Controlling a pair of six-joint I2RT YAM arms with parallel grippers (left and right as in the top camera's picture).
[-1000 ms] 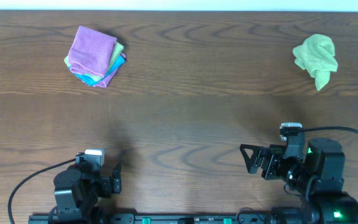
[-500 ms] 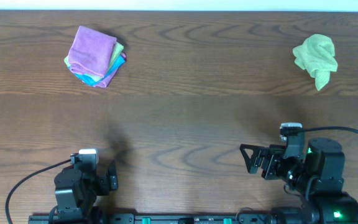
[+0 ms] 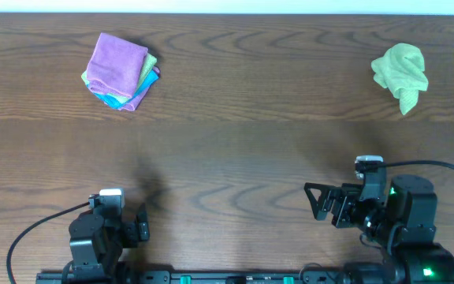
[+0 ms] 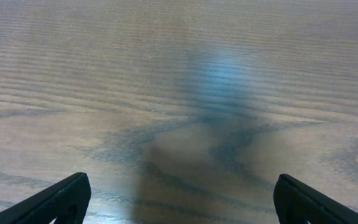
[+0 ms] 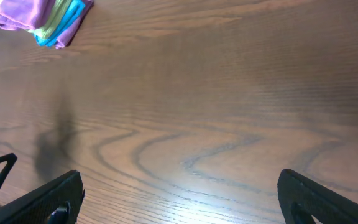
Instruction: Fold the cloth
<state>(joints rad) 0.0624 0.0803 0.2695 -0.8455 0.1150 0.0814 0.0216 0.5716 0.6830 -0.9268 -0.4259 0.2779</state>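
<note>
A crumpled green cloth (image 3: 402,73) lies at the far right of the table, in the overhead view only. My left gripper (image 3: 143,225) is open and empty near the front edge at the left; its wrist view shows both fingertips (image 4: 179,199) over bare wood. My right gripper (image 3: 315,202) is open and empty near the front edge at the right, far from the green cloth; its fingertips (image 5: 179,196) frame bare wood.
A stack of folded cloths (image 3: 120,71), purple on top with green and blue under it, sits at the far left; it also shows in the right wrist view (image 5: 45,18). The wooden table (image 3: 235,150) spans the view.
My left gripper has moved a little to the left between one second ago and half a second ago. Since then nothing has moved.
</note>
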